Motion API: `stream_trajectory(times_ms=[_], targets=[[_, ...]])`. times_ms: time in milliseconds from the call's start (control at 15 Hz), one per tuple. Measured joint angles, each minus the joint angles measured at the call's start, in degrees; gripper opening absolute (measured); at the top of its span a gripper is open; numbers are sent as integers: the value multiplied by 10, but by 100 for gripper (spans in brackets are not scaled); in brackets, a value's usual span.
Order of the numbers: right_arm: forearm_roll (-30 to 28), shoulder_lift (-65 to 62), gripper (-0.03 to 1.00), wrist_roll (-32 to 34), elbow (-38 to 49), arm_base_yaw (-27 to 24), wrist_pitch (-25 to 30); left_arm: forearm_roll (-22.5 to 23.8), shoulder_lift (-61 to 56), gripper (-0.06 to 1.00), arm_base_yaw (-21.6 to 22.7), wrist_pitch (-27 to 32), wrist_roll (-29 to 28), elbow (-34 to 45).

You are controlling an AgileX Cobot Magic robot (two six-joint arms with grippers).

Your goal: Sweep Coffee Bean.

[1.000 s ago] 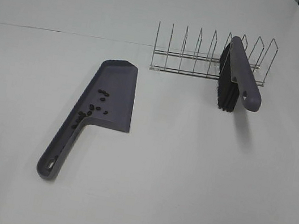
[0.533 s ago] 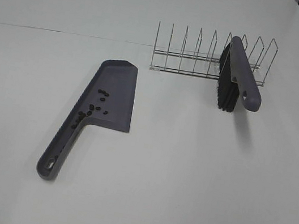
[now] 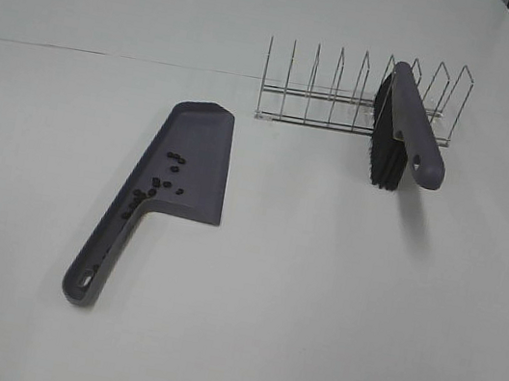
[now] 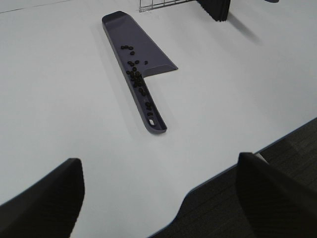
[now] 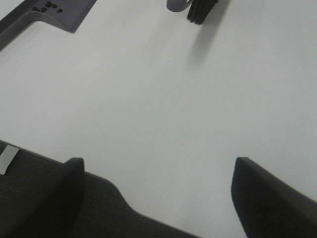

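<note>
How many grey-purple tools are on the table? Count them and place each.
2. The dustpan lies flat at left, holding the coffee beans; the brush rests against the wire rack at right. None looks hidden.

The table is plain white, without pattern. The dustpan is a uniform matte grey-purple across blade and handle. The coffee beans are dark brown-black, forming a scattered speckle on the blade and down the handle channel. The brush, at 2 o'clock from the dustpan, has a grey-purple handle matching the dustpan and black bristles. The wire rack is pale silver metal, its loops forming a regular repeating line pattern. Beyond the table edge the floor is dark grey with a fine weave texture.
</note>
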Motion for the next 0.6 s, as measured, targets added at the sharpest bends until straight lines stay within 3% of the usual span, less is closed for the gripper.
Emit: stream_trajectory(times_ms=[267,600], targets=[[1,0,71,0,0,0,-1,29,0,78,0,0,3,9],[1,0,71,0,0,0,-1,30,0,78,0,-4,7,9]])
